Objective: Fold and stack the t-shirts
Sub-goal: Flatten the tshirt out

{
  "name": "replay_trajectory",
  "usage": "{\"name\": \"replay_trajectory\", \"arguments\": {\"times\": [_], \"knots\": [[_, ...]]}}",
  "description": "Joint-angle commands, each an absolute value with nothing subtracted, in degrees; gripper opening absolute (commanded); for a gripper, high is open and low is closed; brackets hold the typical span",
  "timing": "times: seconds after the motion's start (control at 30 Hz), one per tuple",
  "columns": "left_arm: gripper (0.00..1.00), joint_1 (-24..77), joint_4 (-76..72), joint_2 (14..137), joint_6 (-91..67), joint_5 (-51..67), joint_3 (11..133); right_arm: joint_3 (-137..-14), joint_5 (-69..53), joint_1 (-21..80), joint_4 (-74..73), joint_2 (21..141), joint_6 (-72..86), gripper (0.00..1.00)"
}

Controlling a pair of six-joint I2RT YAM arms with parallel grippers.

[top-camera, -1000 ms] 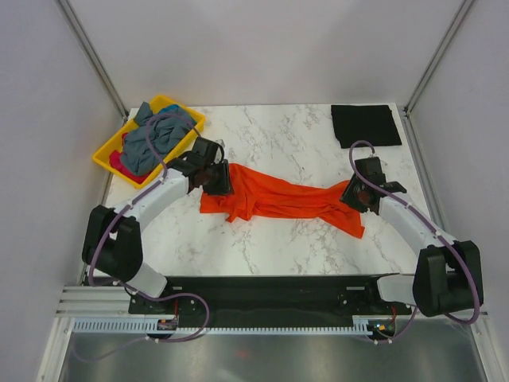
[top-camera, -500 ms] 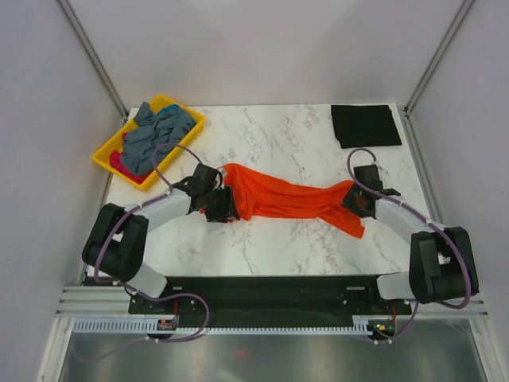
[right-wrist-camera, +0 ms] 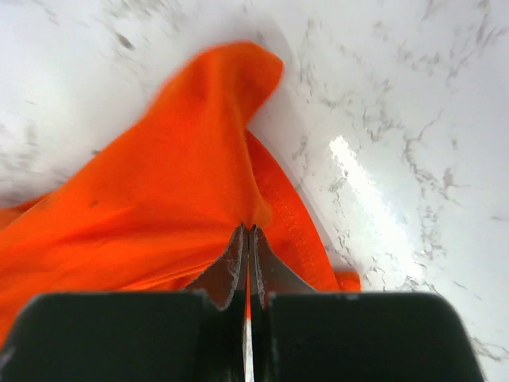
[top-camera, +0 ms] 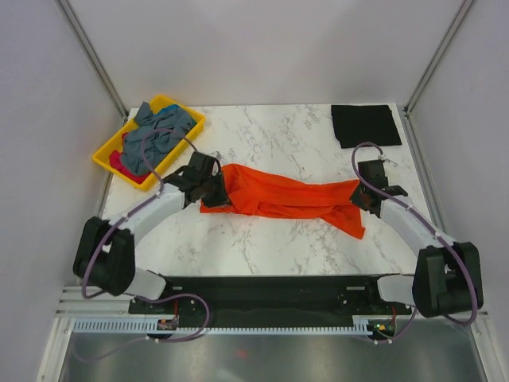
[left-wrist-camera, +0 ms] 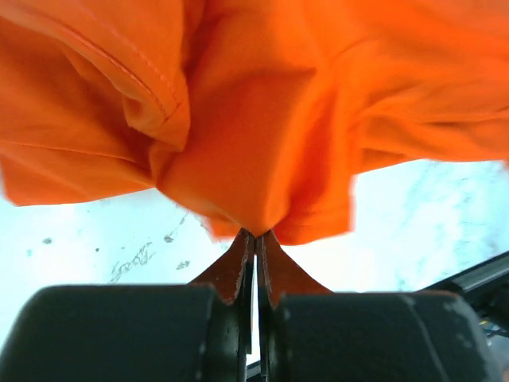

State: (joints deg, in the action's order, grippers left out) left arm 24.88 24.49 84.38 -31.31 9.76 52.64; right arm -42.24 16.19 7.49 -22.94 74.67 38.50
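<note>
Now: Shirt Held at Both Ends

Left gripper [top-camera: 213, 189] and right gripper [top-camera: 359, 197] each clamp tight onto an end of the orange t-shirt [top-camera: 278, 195], which spans mid-bench, probably tensioned flat for folding. Black t-shirt [top-camera: 365, 125] lies folded at the far right corner.

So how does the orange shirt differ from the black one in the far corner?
The orange shirt is rumpled and stretched mid-table; the black shirt lies folded in a flat, neat rectangle. The orange shirt is pinched at each end by the left hand and right hand; nothing touches the black shirt. Both are plain, single-coloured cloth.
</note>
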Motion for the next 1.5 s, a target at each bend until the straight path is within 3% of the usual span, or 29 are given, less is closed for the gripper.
{"name": "replay_trajectory", "arguments": {"times": [0.0, 0.17, 0.37, 0.77, 0.87, 1.0, 1.03, 1.17, 1.3, 1.47], "knots": [[0.02, 25.14, 32.23, 74.55, -29.53, 6.50, 58.88, -50.69, 21.01, 7.21, -32.15, 66.81, 36.30, 0.00], [0.02, 25.22, 38.49, 65.24, -29.97, 9.31, 62.57, -55.80, 15.14, 7.29, -40.77, 58.47, 37.79, 0.00], [0.02, 24.26, 43.50, 63.71, -27.86, 7.56, 66.71, -60.99, 15.64, 7.29, -42.72, 54.75, 37.88, 0.00], [0.02, 17.67, 41.40, 94.54, -24.87, 12.38, 75.05, -55.90, 19.51, 6.51, -31.38, 70.30, 32.61, 0.00], [0.15, 17.31, 41.48, 96.50, -24.61, 12.13, 75.15, -55.99, 19.69, 5.81, -30.15, 73.47, 31.82, 0.00], [0.43, 17.14, 44.98, 94.23, -22.59, -2.74, 73.39, -56.25, 18.46, 5.27, -29.62, 76.64, 31.81, 0.00], [0.45, 17.23, 45.96, 93.70, -22.50, -5.60, 73.56, -56.25, 18.46, 5.27, -29.53, 77.25, 32.08, 0.00], [0.46, 17.23, 46.50, 89.75, -22.85, -4.33, 72.95, -56.07, 18.19, 5.19, -28.92, 78.22, 32.96, 0.00], [0.45, 19.93, 39.92, 83.95, -24.17, 9.98, 67.26, -57.04, 17.23, 5.10, -27.86, 80.41, 33.66, 0.00], [0.44, 22.76, 33.50, 81.56, -28.82, 11.42, 62.41, -58.18, 16.44, 5.01, -26.98, 83.76, 34.36, 0.00]]}}
